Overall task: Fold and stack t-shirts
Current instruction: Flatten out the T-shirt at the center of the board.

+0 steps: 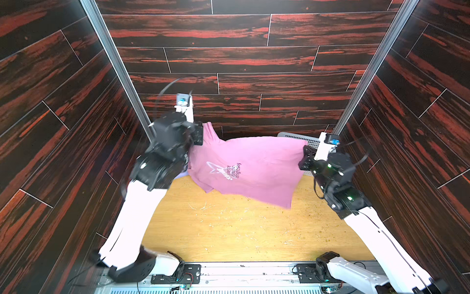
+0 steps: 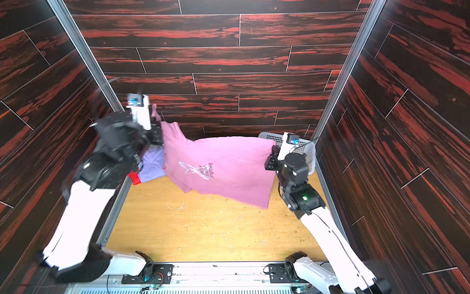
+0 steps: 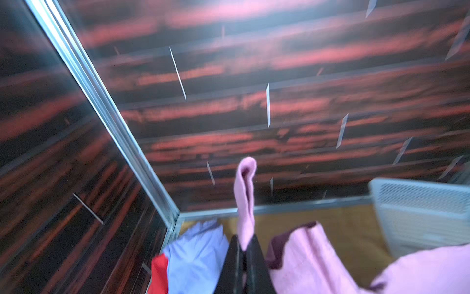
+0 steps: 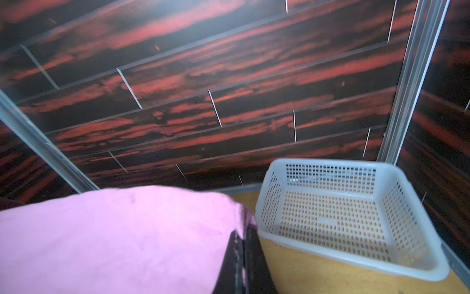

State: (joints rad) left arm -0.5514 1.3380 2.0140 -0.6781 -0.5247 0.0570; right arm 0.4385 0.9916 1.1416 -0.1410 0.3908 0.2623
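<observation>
Workspace at the spreading stage, as I see it from the console.

The wooden table (image 1: 229,229) shows bare wood across its near half. The pink-mauve t-shirt (image 1: 254,165) hangs spread above the far half with its lettering showing, stretched between my two arms. Its lower edge droops toward the wood, and I cannot tell whether it touches.

The white basket (image 4: 330,178) sits in the far right corner with nothing in it. The lavender t-shirt (image 2: 152,165) lies in the far left corner over the red t-shirt (image 2: 134,178). That makes a pile of two, but both look rumpled in the left wrist view, so I cannot call them neatly folded.

The left gripper (image 3: 243,241) is clamped on a narrow tongue of pink cloth at the raised end. The right gripper (image 4: 245,234) is pinched shut on the opposite edge, just beside the basket.

My reading of progress: two shirts are set aside and the third is lifted but has no fold in it. What remains is to lay it flat, fold it, and place it on the pile — the larger part of this shirt's work.
</observation>
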